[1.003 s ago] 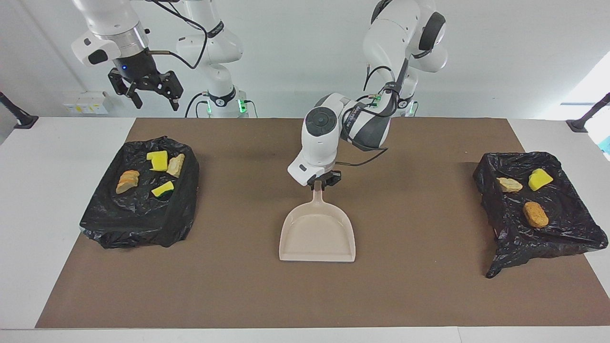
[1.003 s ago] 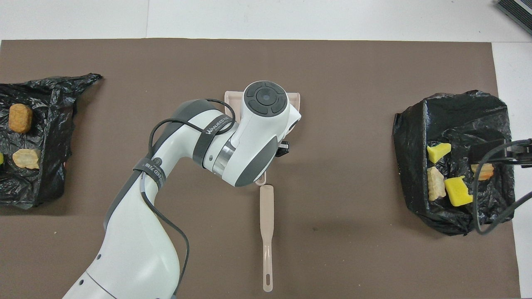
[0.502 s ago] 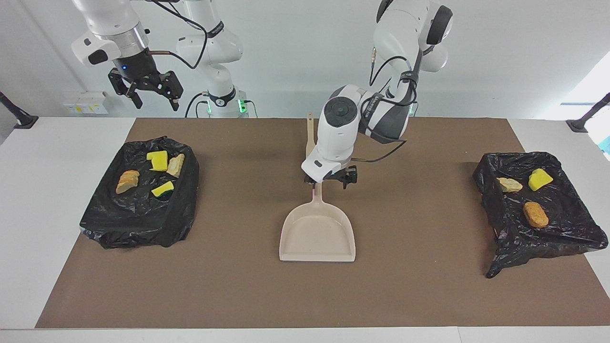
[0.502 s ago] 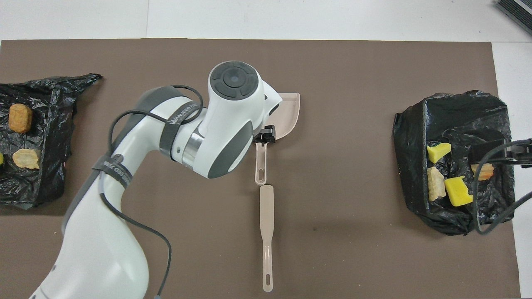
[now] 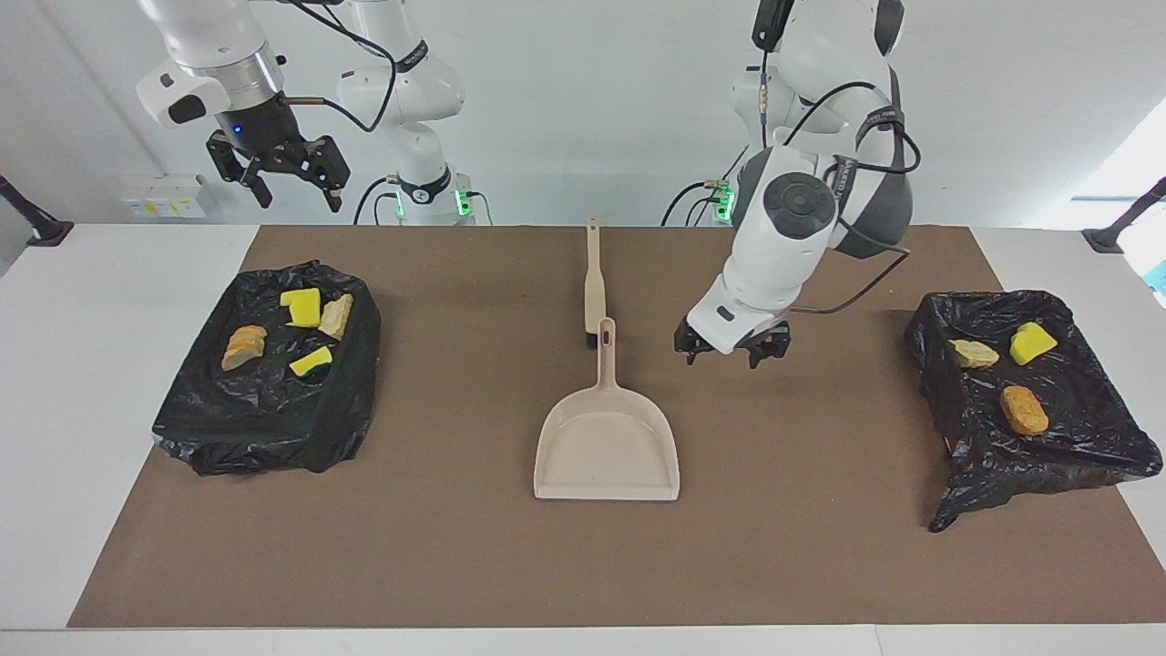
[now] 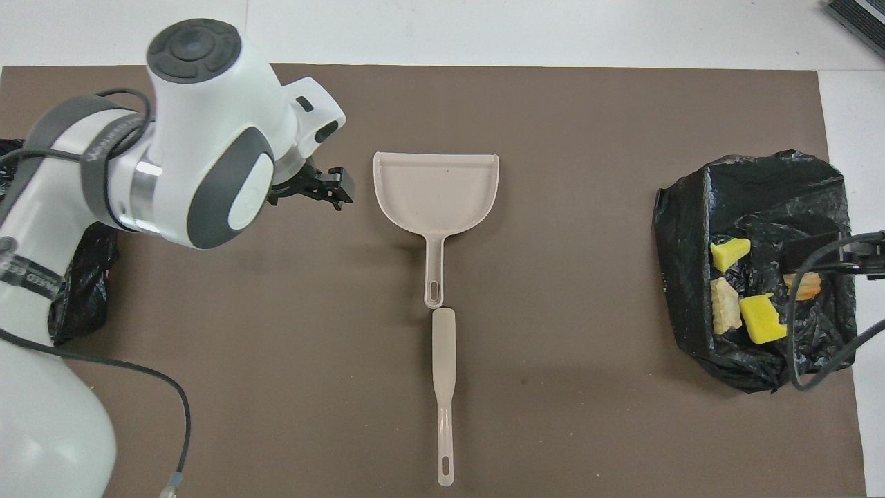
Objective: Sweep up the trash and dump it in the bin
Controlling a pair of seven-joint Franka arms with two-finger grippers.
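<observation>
Left claw [image 5: 731, 351] is seen hanging empty over bare brown mat [image 5: 820, 565], its fingers spread, between the dustpan [image 5: 608, 446] and the bin toward the left arm's end of the tabletop [image 5: 118, 437]; right claw [image 5: 278, 173] is held high over the other bin, likewise spread and empty, that arm waiting. Trash is noted in both bins already: four pieces [image 5: 301, 333] in the black-bagged bin [image 5: 264, 428] at the right arm's end, three pieces [image 5: 1007, 369] in the black-bagged bin [image 5: 1038, 446] at the left arm's end; none is seen loose on the mat, so the sweeping is judged finished. Dustpan is laid flat mid-mat, pan empty, handle pointed toward the robots; the brush [image 5: 594, 278] is laid in line with it, its end just beside the handle tip. Risks judged from here: the low left claw or its trailing cable could clip the dustpan handle or snag the bag's loose corner if swung carelessly, tipping pieces back out. Materials: pan and brush handle of smooth, rigid beige plastic, the pan scoop-shaped with a straight front lip and raised rim; bags of thin, glossy, crumpled film draped loosely; trash soft-looking, spongy wedges and rough crusty lumps, yellow, cream and orange-tan, one yellow bit green-faced.
</observation>
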